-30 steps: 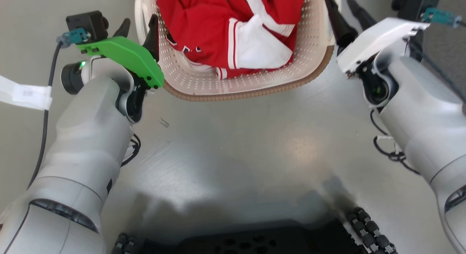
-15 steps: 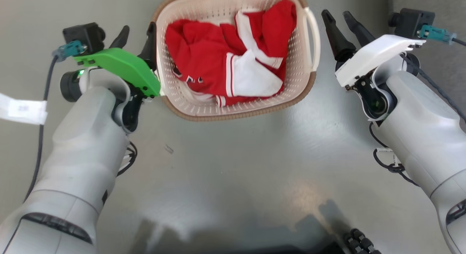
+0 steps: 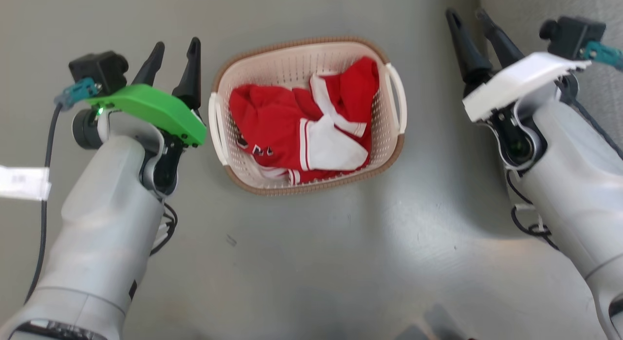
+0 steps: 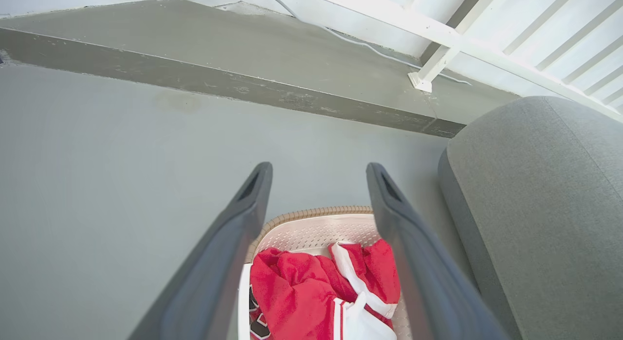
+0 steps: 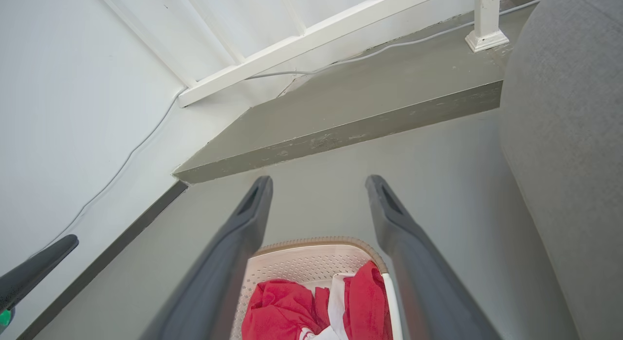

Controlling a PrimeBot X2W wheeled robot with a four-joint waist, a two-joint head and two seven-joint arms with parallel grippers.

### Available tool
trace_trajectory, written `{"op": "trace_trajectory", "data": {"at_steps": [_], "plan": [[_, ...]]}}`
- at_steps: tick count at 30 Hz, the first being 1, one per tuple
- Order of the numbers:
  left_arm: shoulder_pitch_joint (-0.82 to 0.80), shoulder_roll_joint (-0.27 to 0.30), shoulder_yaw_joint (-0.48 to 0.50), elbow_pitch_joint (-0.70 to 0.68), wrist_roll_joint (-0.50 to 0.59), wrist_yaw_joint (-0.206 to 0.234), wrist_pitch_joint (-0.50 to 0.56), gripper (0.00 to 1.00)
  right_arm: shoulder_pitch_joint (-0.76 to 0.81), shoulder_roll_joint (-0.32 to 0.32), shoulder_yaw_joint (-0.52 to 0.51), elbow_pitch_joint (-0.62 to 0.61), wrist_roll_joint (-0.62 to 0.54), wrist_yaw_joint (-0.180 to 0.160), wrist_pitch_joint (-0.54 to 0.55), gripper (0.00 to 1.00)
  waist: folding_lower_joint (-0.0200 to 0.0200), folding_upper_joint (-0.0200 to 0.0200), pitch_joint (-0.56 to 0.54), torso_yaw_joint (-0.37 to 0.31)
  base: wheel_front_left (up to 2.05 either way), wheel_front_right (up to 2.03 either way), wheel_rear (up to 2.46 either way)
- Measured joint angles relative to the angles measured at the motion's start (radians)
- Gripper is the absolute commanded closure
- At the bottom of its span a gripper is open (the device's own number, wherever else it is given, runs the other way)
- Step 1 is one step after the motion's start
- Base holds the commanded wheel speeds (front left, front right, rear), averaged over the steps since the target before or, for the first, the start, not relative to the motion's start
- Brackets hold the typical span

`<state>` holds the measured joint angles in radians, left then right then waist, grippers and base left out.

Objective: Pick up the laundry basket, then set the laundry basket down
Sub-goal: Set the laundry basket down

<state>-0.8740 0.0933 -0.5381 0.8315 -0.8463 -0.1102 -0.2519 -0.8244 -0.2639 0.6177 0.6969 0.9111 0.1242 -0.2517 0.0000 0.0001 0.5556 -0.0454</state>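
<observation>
Well, your basket (image 3: 311, 188) stands on the grey floor (image 3: 340, 262) in the upper middle of the head view, upright, with a red and white garment (image 3: 292, 130) bundled inside. It lies between your two arms.

Your left gripper (image 3: 176, 43) sits at the upper left, just beside the basket's left handle (image 3: 214, 128), and I can't tell whether it touches. Its jaws are spread and hold nothing. Your right gripper (image 3: 466, 13) is at the upper right, well apart from the right handle (image 3: 396, 99), with its jaws likewise spread and empty.

In the left wrist view the basket's far rim (image 4: 316, 212) shows low in the frame between the jaws. A grey upholstered seat (image 4: 535, 208) bulks along the right side, near the basket. Beyond it, a raised step (image 4: 243, 86) runs across the upper frame, with a white railing (image 4: 438, 38) and a thin cable (image 4: 365, 43) on it. A white tag (image 3: 22, 181) hangs on the left arm's cable at the left edge of the head view.
</observation>
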Motion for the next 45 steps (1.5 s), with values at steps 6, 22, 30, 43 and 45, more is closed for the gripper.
{"op": "trace_trajectory", "data": {"at_steps": [6,22,30,43,45], "plan": [[0.085,0.003,0.062,-0.071,0.039,-0.004,0.0,0.0,0.09,-0.012,-0.059,-0.038,-0.049,0.0,0.0,0.0,0.0,0.0,-0.077,-0.002,0.0,0.0,0.0],[0.339,0.003,0.207,-0.251,0.168,-0.005,0.0,0.0,0.318,0.014,-0.216,-0.173,-0.19,0.0,0.0,0.0,0.0,0.0,-0.283,0.003,0.0,0.0,0.0],[0.484,-0.013,0.234,-0.332,0.222,-0.005,0.0,0.0,0.451,0.017,-0.271,-0.243,-0.268,-0.012,0.0,0.0,-0.0001,0.0,-0.397,0.012,0.0,0.0,0.0],[0.597,-0.014,0.272,-0.427,0.303,-0.005,0.0,0.0,0.568,0.045,-0.327,-0.332,-0.351,-0.038,0.0,0.0,0.0,0.0,-0.49,0.012,0.0,0.0,0.0],[0.61,-0.014,0.276,-0.436,0.312,-0.005,0.0,0.0,0.581,0.047,-0.333,-0.341,-0.36,-0.038,0.0,0.0,0.0,0.0,-0.492,0.011,0.0,0.0,0.0]]}}
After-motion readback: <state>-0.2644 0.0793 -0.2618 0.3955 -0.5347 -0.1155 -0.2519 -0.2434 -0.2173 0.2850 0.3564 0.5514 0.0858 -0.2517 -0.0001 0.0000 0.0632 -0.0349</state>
